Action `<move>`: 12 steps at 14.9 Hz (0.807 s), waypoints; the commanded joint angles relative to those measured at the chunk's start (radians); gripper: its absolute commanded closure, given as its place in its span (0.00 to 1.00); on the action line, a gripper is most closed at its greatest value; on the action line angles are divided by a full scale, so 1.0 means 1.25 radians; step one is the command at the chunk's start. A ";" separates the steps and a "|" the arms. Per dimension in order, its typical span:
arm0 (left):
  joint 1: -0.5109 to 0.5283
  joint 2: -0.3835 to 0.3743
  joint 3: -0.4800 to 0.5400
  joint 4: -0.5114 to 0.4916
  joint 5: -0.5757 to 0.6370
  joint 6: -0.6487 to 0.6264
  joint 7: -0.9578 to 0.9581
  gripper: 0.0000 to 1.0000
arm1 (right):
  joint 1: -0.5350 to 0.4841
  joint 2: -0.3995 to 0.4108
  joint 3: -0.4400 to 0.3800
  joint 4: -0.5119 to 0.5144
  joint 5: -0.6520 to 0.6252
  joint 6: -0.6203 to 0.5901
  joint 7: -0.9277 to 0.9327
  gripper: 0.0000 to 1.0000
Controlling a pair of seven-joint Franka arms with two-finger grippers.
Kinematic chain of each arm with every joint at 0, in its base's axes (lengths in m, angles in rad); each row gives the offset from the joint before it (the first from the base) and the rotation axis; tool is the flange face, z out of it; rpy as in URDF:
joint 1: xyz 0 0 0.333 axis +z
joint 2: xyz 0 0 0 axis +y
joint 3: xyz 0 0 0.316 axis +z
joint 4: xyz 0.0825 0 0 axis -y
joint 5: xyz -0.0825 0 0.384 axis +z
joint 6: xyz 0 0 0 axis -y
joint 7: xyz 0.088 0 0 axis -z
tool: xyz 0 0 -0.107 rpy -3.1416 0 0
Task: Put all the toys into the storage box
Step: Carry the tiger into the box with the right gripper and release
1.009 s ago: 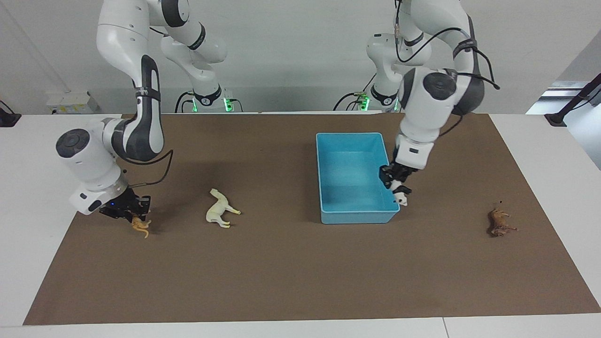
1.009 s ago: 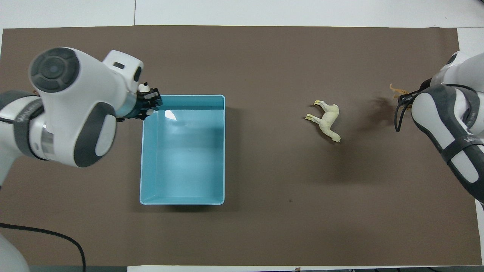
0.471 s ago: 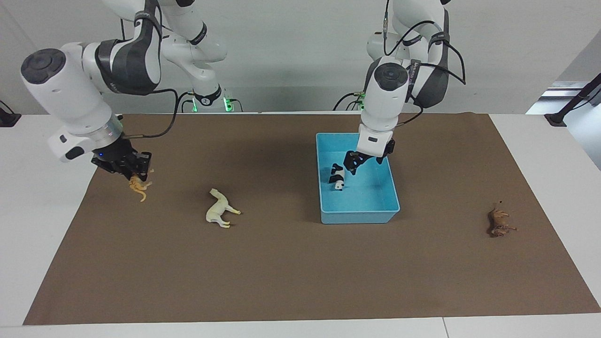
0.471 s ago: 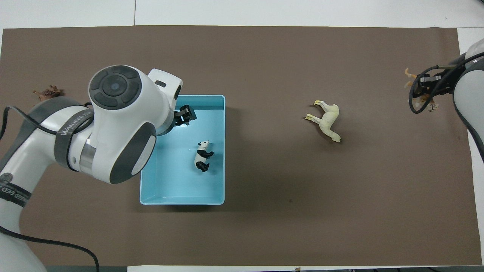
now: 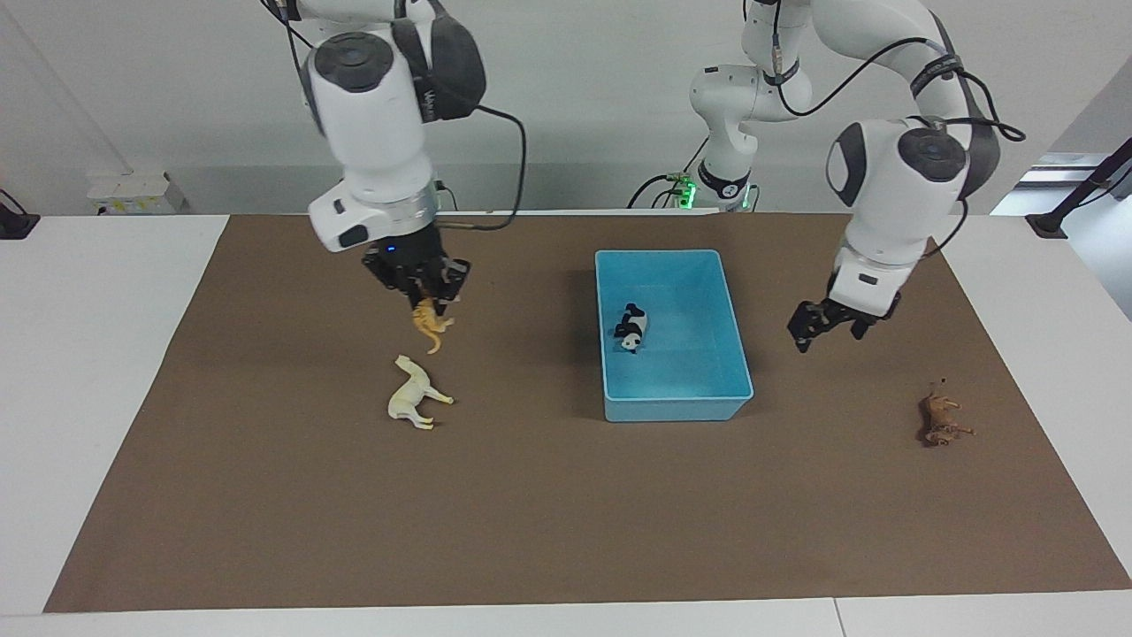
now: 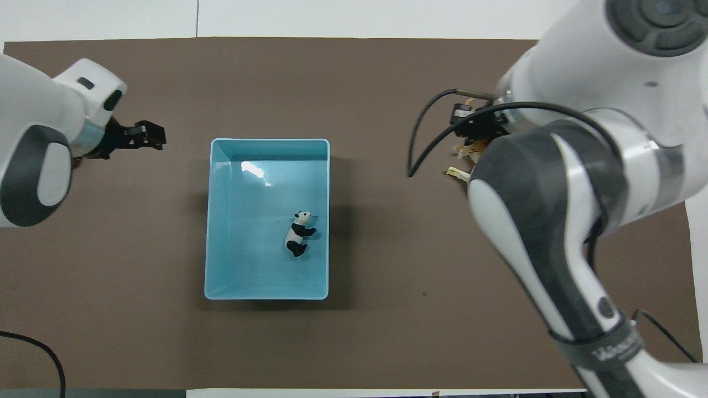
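Observation:
The light-blue storage box (image 5: 676,412) stands on the brown mat; it also shows in the overhead view (image 6: 213,221). The panda (image 5: 631,329) lies inside it, also seen from overhead (image 6: 298,242). My right gripper (image 5: 426,299) is shut on the orange tiger (image 5: 431,326) and holds it in the air over the mat beside the cream horse (image 5: 416,404). In the overhead view the right gripper (image 6: 475,124) and the tiger (image 6: 473,148) hide most of the horse (image 6: 456,173). My left gripper (image 5: 827,326) is open and empty, over the mat between the box and the dark brown animal (image 5: 942,420). It also shows in the overhead view (image 6: 148,136).
The brown mat (image 5: 566,513) covers most of the white table. The left arm hides the dark brown animal in the overhead view.
The left gripper let the panda go into the box and moved out toward the brown animal. The right gripper lifted the tiger and carried it toward the box.

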 commanded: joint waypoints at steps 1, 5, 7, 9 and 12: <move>0.096 0.056 -0.013 0.042 0.006 0.043 0.127 0.00 | 0.089 0.152 -0.011 0.189 -0.006 -0.013 0.140 1.00; 0.220 0.144 -0.011 0.093 0.006 0.138 0.338 0.00 | 0.233 0.252 -0.015 0.242 -0.012 0.034 0.238 1.00; 0.259 0.203 -0.011 0.100 0.010 0.203 0.385 0.00 | 0.288 0.310 -0.029 0.265 -0.019 0.072 0.259 1.00; 0.260 0.252 -0.011 0.114 0.004 0.267 0.383 0.00 | 0.307 0.347 -0.025 0.267 -0.024 0.116 0.268 1.00; 0.256 0.290 -0.011 0.119 0.000 0.312 0.381 0.00 | 0.338 0.351 -0.028 0.267 -0.024 0.113 0.355 0.01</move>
